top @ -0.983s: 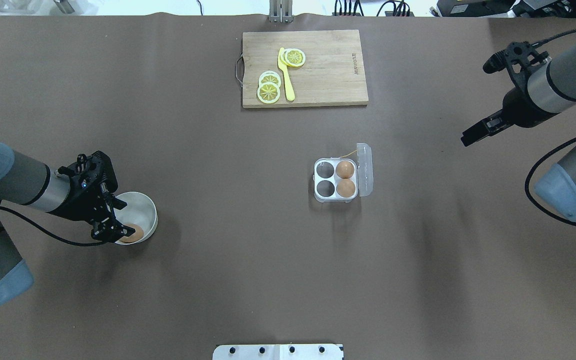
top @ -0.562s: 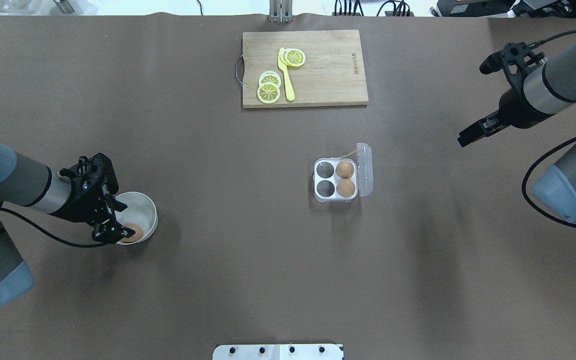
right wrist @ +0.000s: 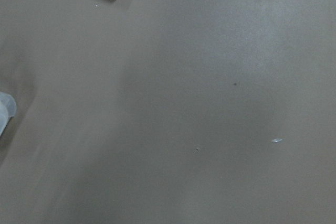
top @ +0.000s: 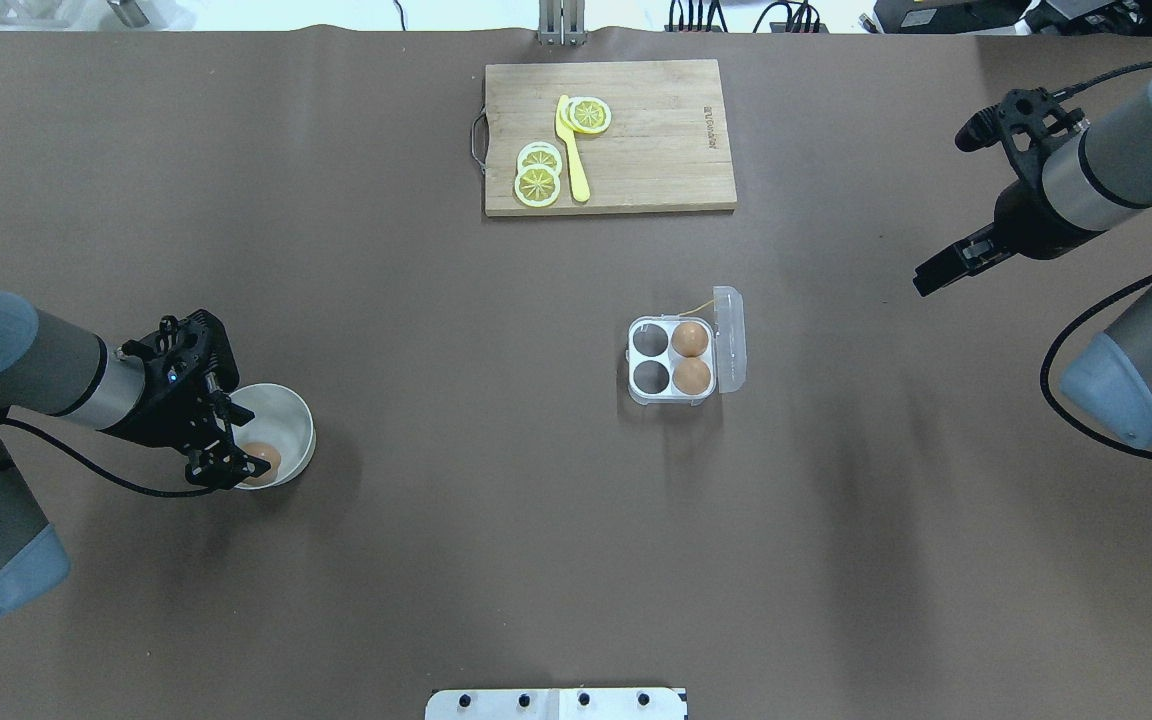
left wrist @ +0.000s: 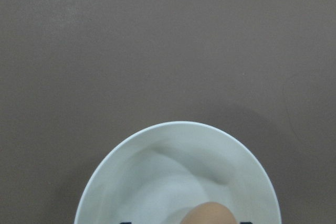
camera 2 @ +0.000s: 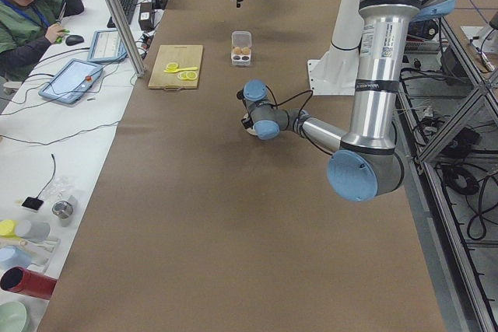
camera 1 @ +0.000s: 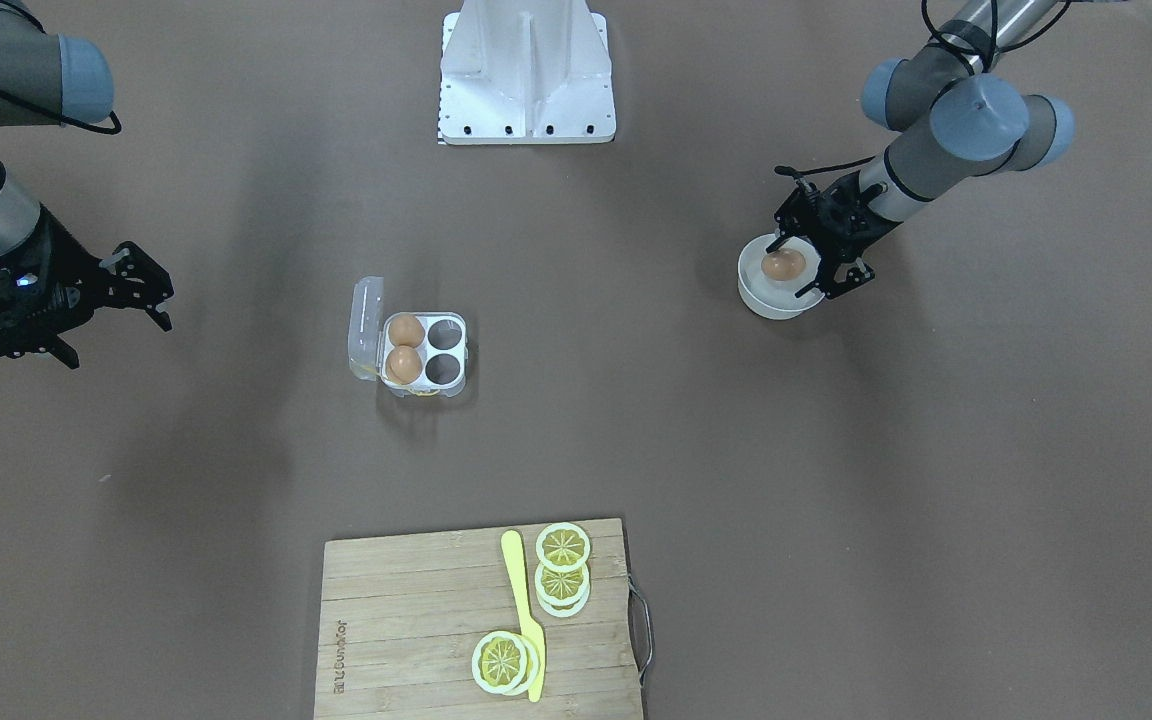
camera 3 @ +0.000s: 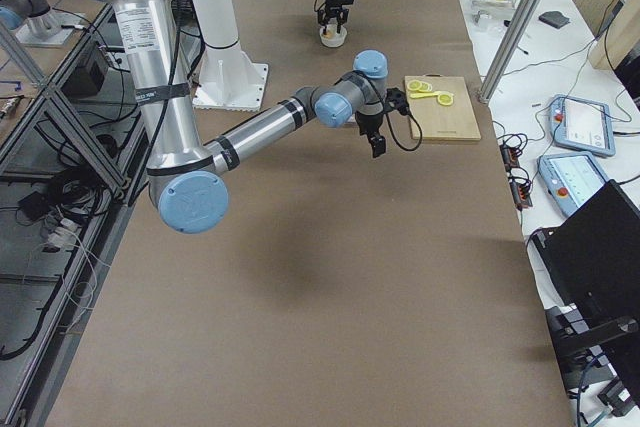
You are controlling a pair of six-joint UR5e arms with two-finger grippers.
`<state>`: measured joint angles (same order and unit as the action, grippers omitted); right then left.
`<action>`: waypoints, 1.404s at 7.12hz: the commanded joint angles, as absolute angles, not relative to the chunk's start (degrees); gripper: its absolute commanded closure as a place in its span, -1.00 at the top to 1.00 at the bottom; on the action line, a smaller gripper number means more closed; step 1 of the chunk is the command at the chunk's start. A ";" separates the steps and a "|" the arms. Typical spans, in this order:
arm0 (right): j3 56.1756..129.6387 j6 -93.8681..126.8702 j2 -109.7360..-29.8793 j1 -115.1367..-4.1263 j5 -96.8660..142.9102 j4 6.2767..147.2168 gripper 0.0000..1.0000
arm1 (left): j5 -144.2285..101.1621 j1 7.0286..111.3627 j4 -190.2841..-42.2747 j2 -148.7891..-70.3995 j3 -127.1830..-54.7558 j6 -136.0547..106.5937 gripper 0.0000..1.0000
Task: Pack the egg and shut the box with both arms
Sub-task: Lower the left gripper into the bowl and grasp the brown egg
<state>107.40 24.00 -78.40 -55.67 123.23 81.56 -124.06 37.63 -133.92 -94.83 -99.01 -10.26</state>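
A white bowl (top: 288, 397) stands at the table's left. My left gripper (top: 248, 458) reaches down into it and is open around the egg (top: 263, 459), a tan-brown one that sits between the fingers on the bowl's floor. The left wrist view shows the egg (left wrist: 210, 214) at its bottom edge, inside the bowl (left wrist: 157, 161). The box (top: 673, 396) stands mid-table with its clear lid (top: 730, 340) swung open to the right. Two like eggs (top: 691, 339) fill its right cells and the left cells are bare. My right gripper (camera 1: 158, 295) hangs open, high and far right of the box.
A wooden cutting board (top: 656, 150) with lemon slices (top: 538, 184) and a yellow knife (top: 572, 150) lies at the far edge. A white stand base (camera 1: 526, 110) sits at the robot's side. A person (camera 2: 31, 13) sits at a side desk.
My left gripper has barely moved around the egg, which now shows more fully. The right arm has stayed almost still.
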 commanded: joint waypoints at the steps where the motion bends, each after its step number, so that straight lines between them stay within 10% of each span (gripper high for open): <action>1: 107.32 23.99 -78.40 -55.63 123.22 81.56 1.00 | -121.73 36.57 -134.38 -94.83 -99.05 -10.46 0.38; 3: 107.31 23.99 -78.22 -55.63 123.22 81.56 1.00 | -122.08 36.65 -134.47 -94.83 -99.49 -10.55 0.07; 10: 107.31 23.99 -78.22 -55.63 123.22 81.56 1.00 | -121.82 36.56 -134.47 -94.31 -99.14 -10.46 0.00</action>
<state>107.31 24.00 -78.22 -55.63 123.22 81.56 -121.83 36.57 -134.49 -94.30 -99.22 -10.46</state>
